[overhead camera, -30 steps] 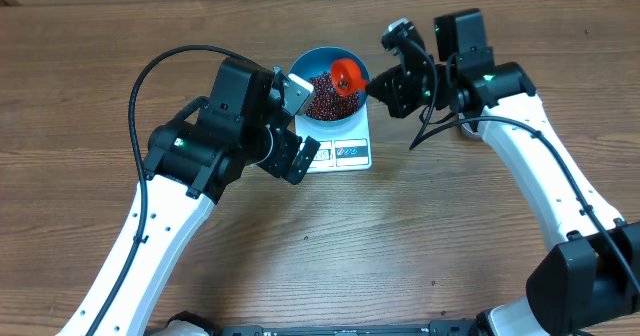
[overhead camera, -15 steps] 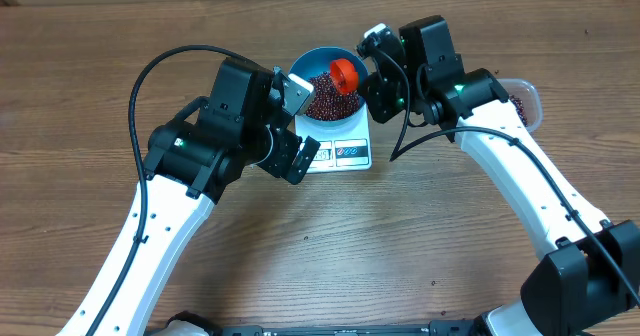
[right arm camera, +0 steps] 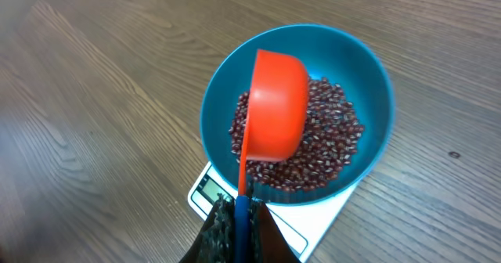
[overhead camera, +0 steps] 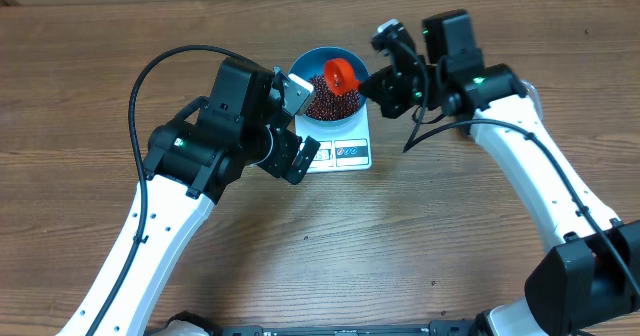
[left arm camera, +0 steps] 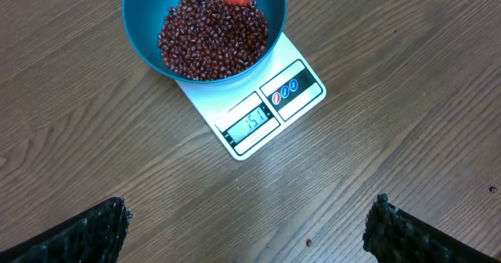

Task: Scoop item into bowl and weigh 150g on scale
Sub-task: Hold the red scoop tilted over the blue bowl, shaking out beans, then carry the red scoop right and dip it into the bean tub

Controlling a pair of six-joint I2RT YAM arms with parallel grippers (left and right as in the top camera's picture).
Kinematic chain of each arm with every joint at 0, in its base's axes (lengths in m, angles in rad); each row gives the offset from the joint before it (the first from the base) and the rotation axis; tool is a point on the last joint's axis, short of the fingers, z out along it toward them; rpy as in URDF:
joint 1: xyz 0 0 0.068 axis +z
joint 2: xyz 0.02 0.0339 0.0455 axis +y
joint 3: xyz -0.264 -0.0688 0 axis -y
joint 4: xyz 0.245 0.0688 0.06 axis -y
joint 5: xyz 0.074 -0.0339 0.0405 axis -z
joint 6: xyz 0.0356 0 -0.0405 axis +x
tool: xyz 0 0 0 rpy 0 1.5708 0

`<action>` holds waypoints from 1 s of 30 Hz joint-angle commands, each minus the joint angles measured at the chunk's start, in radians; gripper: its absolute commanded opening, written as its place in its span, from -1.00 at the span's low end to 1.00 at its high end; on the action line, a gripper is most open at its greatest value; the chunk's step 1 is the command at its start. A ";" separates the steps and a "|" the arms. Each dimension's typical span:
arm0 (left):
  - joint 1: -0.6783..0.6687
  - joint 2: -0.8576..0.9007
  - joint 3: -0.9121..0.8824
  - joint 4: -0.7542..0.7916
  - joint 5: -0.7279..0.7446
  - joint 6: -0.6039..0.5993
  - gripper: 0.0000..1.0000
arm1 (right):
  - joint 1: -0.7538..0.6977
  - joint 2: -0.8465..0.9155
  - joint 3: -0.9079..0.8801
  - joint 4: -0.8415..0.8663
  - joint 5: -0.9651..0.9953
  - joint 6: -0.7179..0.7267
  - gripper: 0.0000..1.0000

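Now | left fingers spread, empty | right fingers clamp scoop handle, cup tipped over bowl

The table is wood with lines in it, not shiny. The bowl and scoop look like smooth plastic. The scale is smooth plastic. The beans shine a little.

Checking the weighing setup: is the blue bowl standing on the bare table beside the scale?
No, the bowl of beans sits on top of the white scale.
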 commanded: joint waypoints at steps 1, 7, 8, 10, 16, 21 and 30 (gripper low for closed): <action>-0.001 0.003 0.007 0.001 0.000 -0.010 0.99 | -0.065 -0.001 0.017 -0.010 -0.156 0.013 -0.93; -0.001 0.003 0.007 0.001 0.000 -0.010 0.99 | -0.183 -0.002 0.017 -0.059 -0.335 0.012 -0.93; -0.001 0.003 0.007 0.001 0.000 -0.010 1.00 | -0.201 -0.002 0.017 -0.068 -0.342 0.013 -0.93; -0.001 0.003 0.007 0.001 0.000 -0.010 0.99 | -0.253 -0.006 0.017 -0.102 -0.348 0.012 -0.93; -0.001 0.003 0.007 0.001 0.000 -0.010 0.99 | -0.414 -0.019 0.017 -0.181 -0.337 0.012 -0.93; -0.001 0.003 0.007 0.001 0.000 -0.010 0.99 | -0.529 -0.032 0.017 -0.251 -0.079 0.056 -0.93; -0.001 0.003 0.007 0.001 0.000 -0.010 0.99 | -0.446 -0.034 0.017 -0.271 0.618 0.200 -0.93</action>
